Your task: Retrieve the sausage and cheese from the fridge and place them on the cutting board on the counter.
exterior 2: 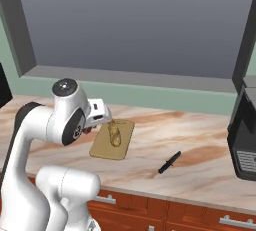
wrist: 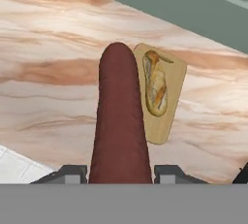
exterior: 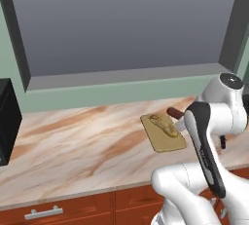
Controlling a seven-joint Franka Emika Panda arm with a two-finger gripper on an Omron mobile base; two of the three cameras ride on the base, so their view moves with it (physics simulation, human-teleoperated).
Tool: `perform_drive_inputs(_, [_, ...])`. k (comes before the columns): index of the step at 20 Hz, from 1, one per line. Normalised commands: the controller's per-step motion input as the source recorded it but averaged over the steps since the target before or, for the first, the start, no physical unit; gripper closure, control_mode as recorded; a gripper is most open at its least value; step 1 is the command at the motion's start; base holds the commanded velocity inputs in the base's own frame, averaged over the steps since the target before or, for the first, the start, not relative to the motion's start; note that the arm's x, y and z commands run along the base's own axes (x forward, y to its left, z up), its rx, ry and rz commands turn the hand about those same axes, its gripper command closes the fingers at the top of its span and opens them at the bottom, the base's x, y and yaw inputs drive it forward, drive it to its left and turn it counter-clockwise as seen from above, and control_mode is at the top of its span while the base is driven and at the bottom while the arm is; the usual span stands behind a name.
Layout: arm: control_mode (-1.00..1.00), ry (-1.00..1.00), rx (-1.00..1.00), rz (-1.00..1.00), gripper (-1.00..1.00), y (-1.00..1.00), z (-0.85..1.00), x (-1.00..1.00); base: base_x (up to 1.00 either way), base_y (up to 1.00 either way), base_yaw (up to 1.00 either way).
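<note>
Arm bent forward, fingers point(wrist: 71, 171) clamped on the sausage point(wrist: 119, 121), above the counter point(wrist: 48, 87).

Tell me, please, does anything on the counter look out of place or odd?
A small black knife lies loose on the counter, apart from the cutting board. The cheese sits properly on the board. The gripper holds the sausage above the counter.
</note>
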Motion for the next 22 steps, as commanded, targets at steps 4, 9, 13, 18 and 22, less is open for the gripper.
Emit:
perform_drive_inputs(4, [-1.0, 0.05, -0.16, 0.04, 1.0, 0.35, -0.52, 0.44, 0.0, 0.0, 0.0])
perform_drive_inputs(9, [-1.0, 0.0, -0.09, 0.0, 1.0, 0.06, -0.57, 0.54, 0.0, 0.0, 0.0])
perform_drive_inputs(13, [-1.0, 0.0, -0.07, 0.0, 1.0, 0.01, -0.69, 0.71, 0.0, 0.0, 0.0])
perform_drive_inputs(18, [-1.0, 0.09, -0.01, 0.0, 1.0, 0.0, -0.62, 0.54, 0.0, 0.0, 0.0])
perform_drive_inputs(22, [-1.0, 0.24, 0.0, 0.0, 1.0, 0.0, -0.51, 0.38, 0.0, 0.0, 0.0])
